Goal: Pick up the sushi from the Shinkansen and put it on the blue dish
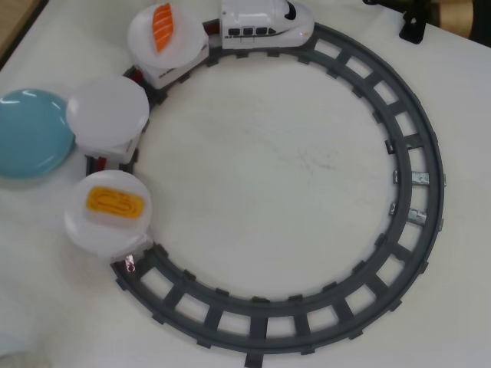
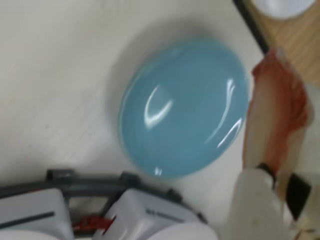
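Observation:
The blue dish [image 1: 27, 142] lies at the left edge of the overhead view, outside the track; it fills the middle of the wrist view [image 2: 185, 107] and is bare. The sushi [image 2: 277, 110], whitish-pink with red edges, hangs in my gripper [image 2: 275, 165], to the right of the dish and above the table. The gripper is shut on it and does not show in the overhead view. The Shinkansen [image 1: 265, 23] stands at the top of the track, pulling three cars. The middle car's white plate [image 1: 107, 111] is bare.
An orange salmon piece [image 1: 162, 25] lies on the first car's plate and a yellow egg piece [image 1: 115, 202] on the last. The grey circular track [image 1: 414, 153] lies on the table. A black fitting [image 1: 414, 27] sits at the top right. Train cars [image 2: 145, 217] show at the wrist view's bottom.

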Robot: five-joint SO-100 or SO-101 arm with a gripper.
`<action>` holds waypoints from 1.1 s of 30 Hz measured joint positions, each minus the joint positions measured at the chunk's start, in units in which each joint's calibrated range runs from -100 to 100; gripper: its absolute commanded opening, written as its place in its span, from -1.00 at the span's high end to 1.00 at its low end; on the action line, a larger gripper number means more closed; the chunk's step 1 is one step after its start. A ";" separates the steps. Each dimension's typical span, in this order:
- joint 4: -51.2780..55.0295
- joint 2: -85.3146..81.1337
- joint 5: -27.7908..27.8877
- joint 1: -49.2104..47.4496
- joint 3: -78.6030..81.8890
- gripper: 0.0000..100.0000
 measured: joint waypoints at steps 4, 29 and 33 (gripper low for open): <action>-3.70 7.09 0.00 0.98 -0.18 0.94; -9.08 43.44 0.00 12.01 -23.60 0.93; -9.08 43.61 0.00 11.93 -23.60 0.93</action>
